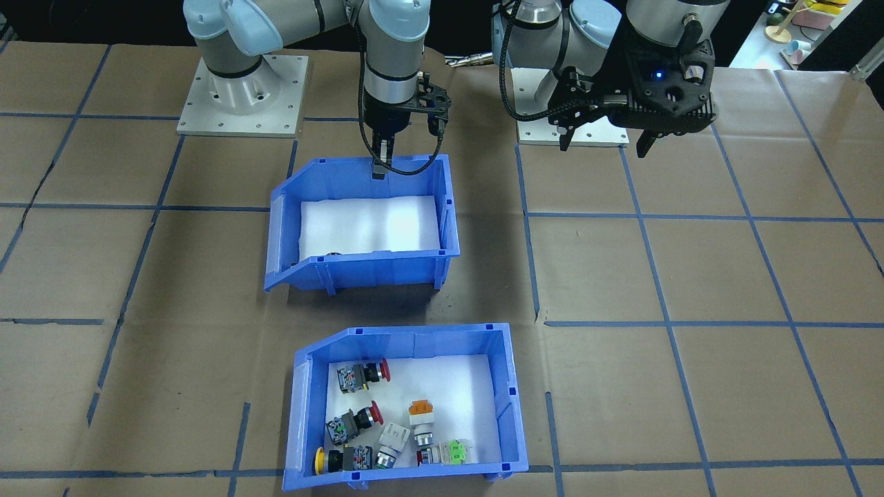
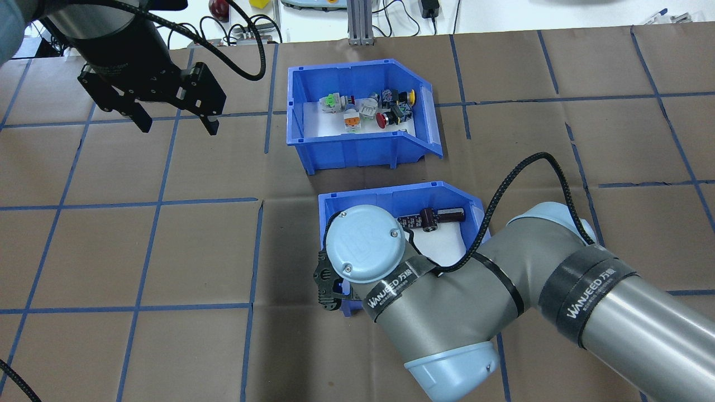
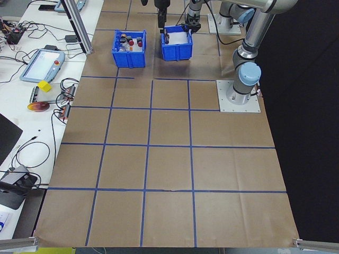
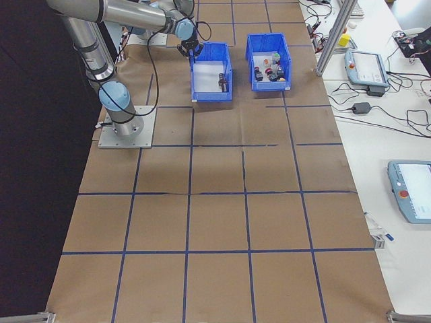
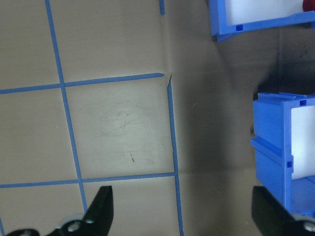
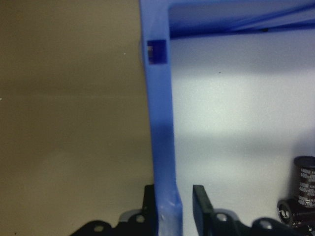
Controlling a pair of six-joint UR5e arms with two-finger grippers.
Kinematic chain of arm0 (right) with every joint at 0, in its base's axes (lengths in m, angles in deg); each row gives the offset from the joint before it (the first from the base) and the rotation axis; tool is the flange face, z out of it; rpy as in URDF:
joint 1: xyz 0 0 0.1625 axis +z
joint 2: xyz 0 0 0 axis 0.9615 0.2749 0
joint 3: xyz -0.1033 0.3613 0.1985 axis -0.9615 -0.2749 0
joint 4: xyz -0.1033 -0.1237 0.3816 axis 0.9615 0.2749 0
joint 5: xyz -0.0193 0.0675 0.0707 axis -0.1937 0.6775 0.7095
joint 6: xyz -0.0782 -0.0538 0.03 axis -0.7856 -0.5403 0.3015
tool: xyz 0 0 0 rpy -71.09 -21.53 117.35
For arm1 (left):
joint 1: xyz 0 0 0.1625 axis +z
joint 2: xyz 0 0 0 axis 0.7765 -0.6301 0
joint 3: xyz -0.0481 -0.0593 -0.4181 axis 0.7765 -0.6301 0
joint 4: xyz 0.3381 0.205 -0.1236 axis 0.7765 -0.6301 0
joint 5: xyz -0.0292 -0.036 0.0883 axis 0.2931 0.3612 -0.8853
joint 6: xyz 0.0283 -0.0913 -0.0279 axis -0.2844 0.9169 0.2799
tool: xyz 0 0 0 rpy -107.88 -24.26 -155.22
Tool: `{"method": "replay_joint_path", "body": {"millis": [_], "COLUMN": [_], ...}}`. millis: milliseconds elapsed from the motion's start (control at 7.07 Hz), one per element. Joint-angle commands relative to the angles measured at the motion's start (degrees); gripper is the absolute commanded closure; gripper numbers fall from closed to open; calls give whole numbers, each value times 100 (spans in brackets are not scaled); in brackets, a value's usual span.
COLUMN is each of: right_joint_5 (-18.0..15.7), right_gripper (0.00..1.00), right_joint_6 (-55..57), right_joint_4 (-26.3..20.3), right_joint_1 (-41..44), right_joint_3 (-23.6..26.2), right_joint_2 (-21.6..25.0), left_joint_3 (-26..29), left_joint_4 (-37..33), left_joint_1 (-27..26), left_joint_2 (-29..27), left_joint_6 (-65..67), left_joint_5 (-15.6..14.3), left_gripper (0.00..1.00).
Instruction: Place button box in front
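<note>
The button box (image 1: 407, 337) (image 2: 363, 142), a blue bin holding red, orange, yellow and green push-buttons, rests on the table on the side far from my base. A second blue bin (image 1: 380, 269) (image 2: 391, 192) with dark cylinders (image 2: 441, 216) on white foam sits between it and my base. This bin rests on the table, with a shadow beneath it. My right gripper (image 1: 380, 166) (image 6: 174, 206) is open around its rear wall (image 6: 160, 123), one finger on each side. My left gripper (image 1: 604, 145) (image 2: 176, 120) hangs open and empty over bare table, away from both bins.
Brown paper with a blue tape grid covers the table. My arms' base plates (image 1: 242, 96) are at the near edge. A teach pendant (image 3: 45, 61) and cables lie on the side bench. In the left wrist view a corner of the button box (image 5: 256, 19) and the second bin (image 5: 275, 147) show.
</note>
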Motion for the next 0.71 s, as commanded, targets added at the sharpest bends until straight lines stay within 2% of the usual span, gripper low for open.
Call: {"method": "replay_joint_path", "body": {"millis": [0, 283, 566], "right_joint_5": [-16, -16, 54], "right_gripper": [0, 0, 0], "right_joint_6": [5, 5, 222], "right_joint_4": [-36, -525, -1298], "right_joint_1": [-111, -383, -1328], "right_joint_3": [-89, -299, -921], "right_joint_2": [197, 680, 744], "left_joint_3": [-11, -3, -3], "left_joint_4": [0, 0, 17], "left_joint_1": [0, 0, 0], "left_joint_2": [15, -20, -11], "left_joint_6": [-3, 5, 14], "left_joint_5": [-20, -3, -11], "left_gripper": [1, 1, 1]}}
